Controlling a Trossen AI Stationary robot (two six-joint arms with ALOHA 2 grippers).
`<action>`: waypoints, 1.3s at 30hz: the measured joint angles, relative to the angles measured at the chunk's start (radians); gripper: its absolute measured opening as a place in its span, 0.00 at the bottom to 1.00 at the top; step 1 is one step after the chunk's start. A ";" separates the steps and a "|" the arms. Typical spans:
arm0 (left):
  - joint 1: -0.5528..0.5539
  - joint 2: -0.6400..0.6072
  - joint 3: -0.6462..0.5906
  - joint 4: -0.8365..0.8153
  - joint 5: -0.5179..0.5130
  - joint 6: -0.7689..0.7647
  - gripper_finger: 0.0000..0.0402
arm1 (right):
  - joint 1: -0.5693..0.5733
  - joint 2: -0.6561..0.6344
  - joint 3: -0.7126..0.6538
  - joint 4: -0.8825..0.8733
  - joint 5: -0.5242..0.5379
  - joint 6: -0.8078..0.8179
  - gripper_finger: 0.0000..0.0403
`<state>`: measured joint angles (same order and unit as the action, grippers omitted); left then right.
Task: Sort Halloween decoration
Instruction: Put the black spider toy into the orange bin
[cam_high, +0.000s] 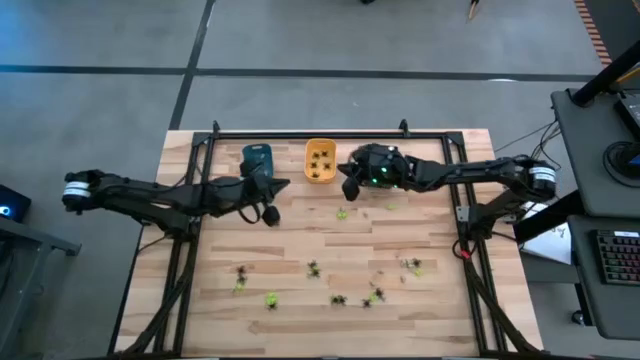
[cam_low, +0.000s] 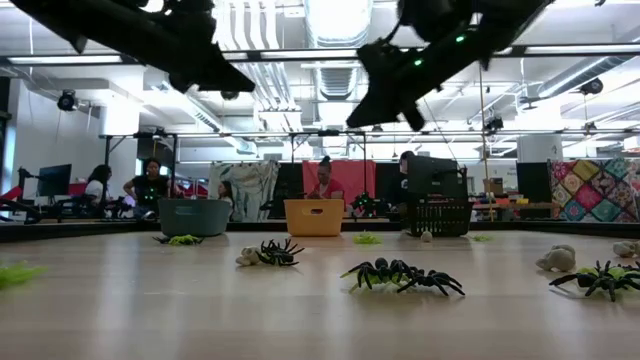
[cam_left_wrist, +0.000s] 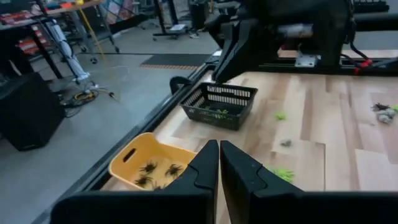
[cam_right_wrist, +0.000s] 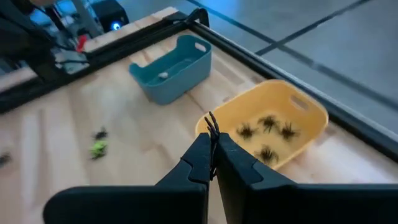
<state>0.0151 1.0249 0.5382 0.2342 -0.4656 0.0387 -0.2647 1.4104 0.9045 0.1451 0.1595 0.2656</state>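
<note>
The Halloween decoration is tiny plastic spiders. Several lie loose on the near half of the table, among them a black one and a yellow-green one. Several black ones lie in the orange tray. My right gripper hangs by the orange tray's rim, shut on a black spider. My left gripper is shut on nothing, above the table between the blue tray and the orange tray. My right gripper pinches a black spider between its two fingertips; only its thin legs stick out past them. The fingers slant down from the table's right side. The spider is lifted clear, beside the orange tray's rim.
A black mesh basket stands at the far edge to the right of the orange tray, under my right arm. The blue tray is at the far left. A black frame rail runs along the far edge. People sit in the room beyond.
</note>
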 joint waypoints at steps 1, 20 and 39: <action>0.000 -0.014 -0.002 -0.008 0.000 0.000 0.00 | -0.010 0.020 0.019 0.004 -0.002 -0.016 0.02; 0.000 -0.058 0.011 -0.243 0.002 -0.001 0.00 | -0.124 0.459 0.366 -0.045 -0.004 -0.121 0.02; -0.001 -0.055 0.022 -0.358 0.013 -0.097 0.00 | -0.131 0.456 0.381 -0.092 -0.035 -0.105 0.20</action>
<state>0.0139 0.9703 0.5606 -0.1238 -0.4524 -0.0585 -0.3958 1.8663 1.2854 0.0526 0.1245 0.1604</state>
